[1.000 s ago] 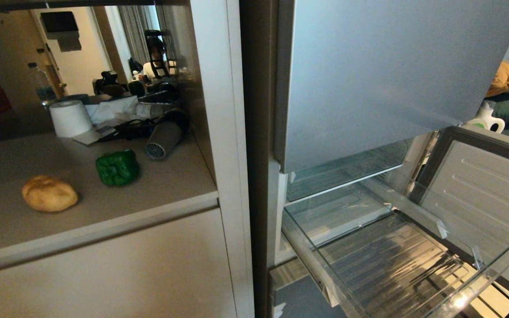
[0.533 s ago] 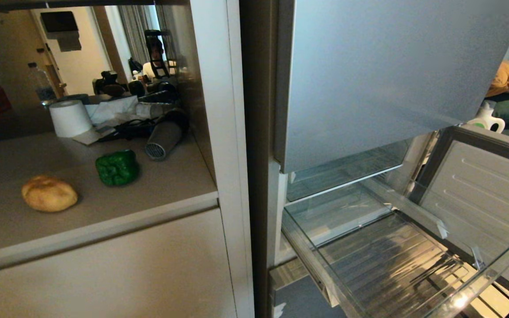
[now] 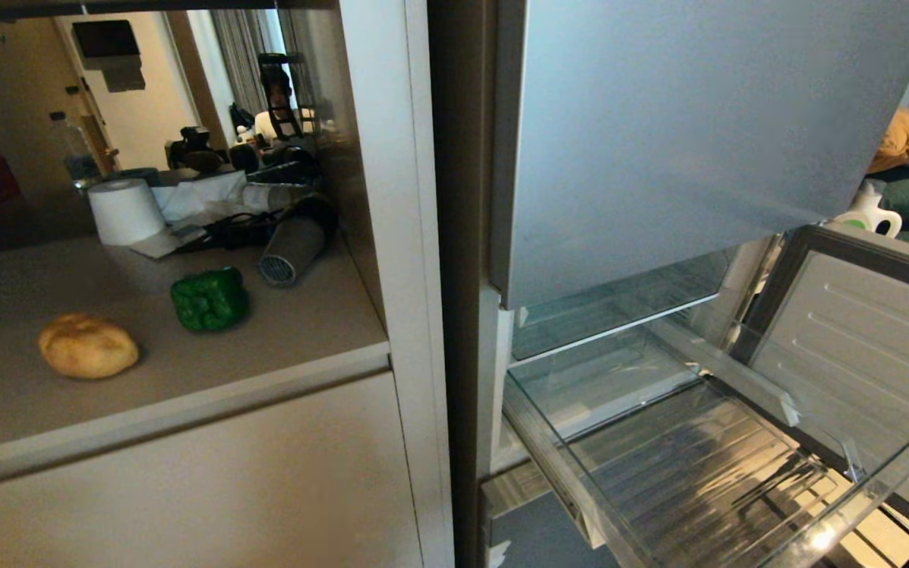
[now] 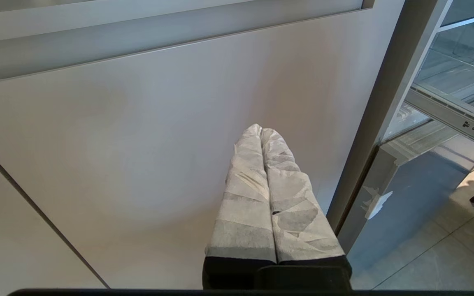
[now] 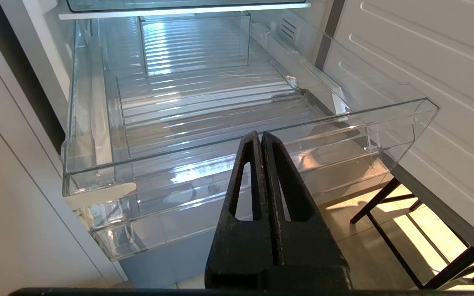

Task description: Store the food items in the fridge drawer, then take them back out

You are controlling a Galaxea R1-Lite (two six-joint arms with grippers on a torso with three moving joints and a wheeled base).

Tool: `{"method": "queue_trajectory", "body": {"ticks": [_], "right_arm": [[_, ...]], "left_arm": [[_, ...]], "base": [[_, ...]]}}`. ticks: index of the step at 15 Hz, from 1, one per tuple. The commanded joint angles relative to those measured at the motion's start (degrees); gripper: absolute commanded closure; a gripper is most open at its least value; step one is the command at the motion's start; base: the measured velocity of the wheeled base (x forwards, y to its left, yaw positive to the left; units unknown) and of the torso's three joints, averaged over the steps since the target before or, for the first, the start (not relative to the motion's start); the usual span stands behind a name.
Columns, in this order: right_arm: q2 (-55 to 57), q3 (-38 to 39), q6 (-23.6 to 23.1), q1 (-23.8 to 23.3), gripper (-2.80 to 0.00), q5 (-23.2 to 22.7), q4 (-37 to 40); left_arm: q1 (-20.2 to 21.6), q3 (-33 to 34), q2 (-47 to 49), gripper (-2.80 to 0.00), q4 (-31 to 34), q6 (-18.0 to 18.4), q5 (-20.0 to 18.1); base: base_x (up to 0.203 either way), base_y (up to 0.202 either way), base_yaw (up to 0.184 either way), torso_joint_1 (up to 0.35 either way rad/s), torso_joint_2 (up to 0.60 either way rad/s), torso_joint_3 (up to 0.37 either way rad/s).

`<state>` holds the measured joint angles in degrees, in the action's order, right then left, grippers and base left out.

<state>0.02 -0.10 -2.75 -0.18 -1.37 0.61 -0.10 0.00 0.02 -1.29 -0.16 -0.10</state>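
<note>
A beige counter [image 3: 186, 371] stands next to an open grey fridge [image 3: 660, 142], whose clear drawer [image 5: 237, 123] is pulled out empty. The right gripper [image 5: 260, 137] is pinched closed on nothing, with the drawer's front wall just ahead of its tips. The left gripper [image 4: 261, 132], also closed and empty, faces the cabinet door [image 4: 138, 144] below the counter. The potato [image 3: 88, 345] and pepper [image 3: 210, 298] sit on the counter above it, apart from both grippers. Risks: the round potato could roll off when nudged, the glossy pepper could slip, and a low reach could strike the drawer's rim.
</note>
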Motion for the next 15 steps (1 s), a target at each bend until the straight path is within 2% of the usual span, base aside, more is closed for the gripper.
{"method": "queue_trajectory", "body": {"ticks": [1, 15], "right_arm": [[0.0, 0.0, -0.1, 0.0, 0.00, 0.0, 0.0], [0.0, 0.0, 0.5, 0.0, 0.00, 0.1, -0.1]], "left_arm": [[0.0, 0.6, 0.0, 0.00, 0.0, 0.0, 0.0], [0.0, 0.6, 0.0, 0.00, 0.0, 0.0, 0.0]], "base": [[0.000, 0.000, 0.000, 0.000, 0.00, 0.000], [0.000, 0.000, 0.000, 0.000, 0.00, 0.000]]}}
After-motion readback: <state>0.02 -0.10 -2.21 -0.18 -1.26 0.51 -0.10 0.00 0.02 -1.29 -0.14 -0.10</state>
